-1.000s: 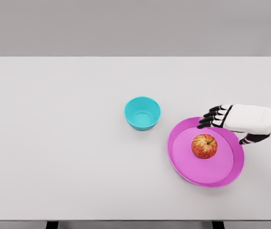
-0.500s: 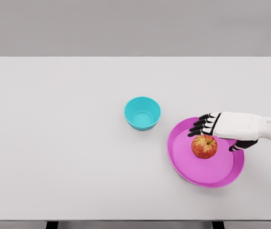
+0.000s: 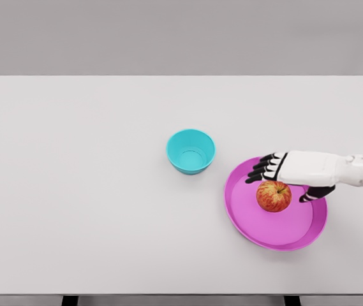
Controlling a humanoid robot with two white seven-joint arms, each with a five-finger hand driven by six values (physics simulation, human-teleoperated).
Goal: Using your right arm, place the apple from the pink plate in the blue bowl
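The apple (image 3: 274, 196) sits on the pink plate (image 3: 256, 222), a little toward the plate's far side, and the right hand (image 3: 294, 172) hovers over it with the palm facing down. The four dark fingers (image 3: 262, 171) reach leftward past the apple's top, spread slightly apart and nearly straight, while the thumb (image 3: 315, 193) hangs down on the apple's right side, so the fruit lies below and between fingers and thumb (whether any of them touches its skin cannot be told from this view). Nothing is clasped; the digits stand loose and apart. The apple is round, smooth and glossy, red streaked with yellow, with a small dimple at the top. The plate is a wide, shallow disc of bright magenta with a raised rim, plain and matte like plastic, lying near the table's (image 3: 79, 191) right edge, toward the front. The blue bowl (image 3: 191, 151) is a small round cup of turquoise, smooth-walled with a lighter inner floor, standing upright near the table's middle, just left of the plate's far rim and not touching it. The hand's back is a white, hard-looking shell, its finger joints black, and its arm comes in from the right edge. The table is a flat pale-grey slab with a dull, even surface.
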